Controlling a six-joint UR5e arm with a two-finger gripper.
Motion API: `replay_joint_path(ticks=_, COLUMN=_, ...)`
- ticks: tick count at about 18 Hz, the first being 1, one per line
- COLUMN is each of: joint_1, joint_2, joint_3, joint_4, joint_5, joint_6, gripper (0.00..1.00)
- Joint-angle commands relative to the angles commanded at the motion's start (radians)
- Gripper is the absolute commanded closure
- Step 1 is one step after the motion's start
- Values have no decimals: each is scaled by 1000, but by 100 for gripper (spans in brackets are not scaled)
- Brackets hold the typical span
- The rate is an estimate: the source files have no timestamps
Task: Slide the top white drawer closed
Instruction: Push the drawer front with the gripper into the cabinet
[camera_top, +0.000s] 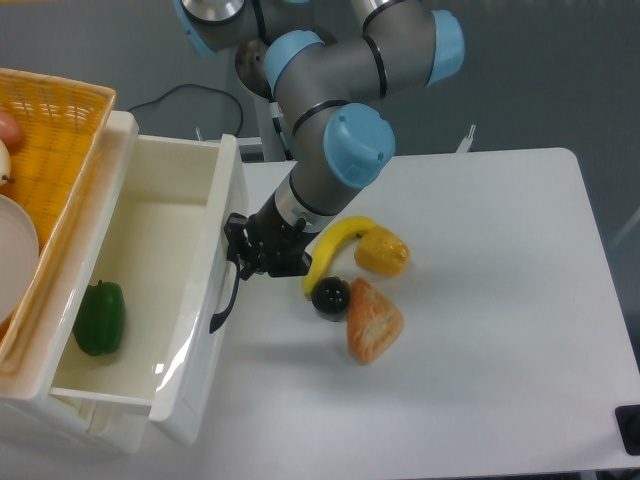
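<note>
The gripper (243, 255) is pressed against the front panel of the top white drawer (205, 300), beside its black handle (224, 300). Close to the right of it lie a banana (335, 250), a dark round fruit (329, 296) and a bread piece (374, 320). The table (500, 330) is bare further to the right.

Lab: robot arm (330, 150), white table (500, 300) with some food on it, grey wall (560, 70).
</note>
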Motion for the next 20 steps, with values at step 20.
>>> replay_joint_path(ticks=20, joint_1=-68, joint_2=14, joint_3=-20, joint_4=-2, joint_5=0, joint_6=-2, gripper=85)
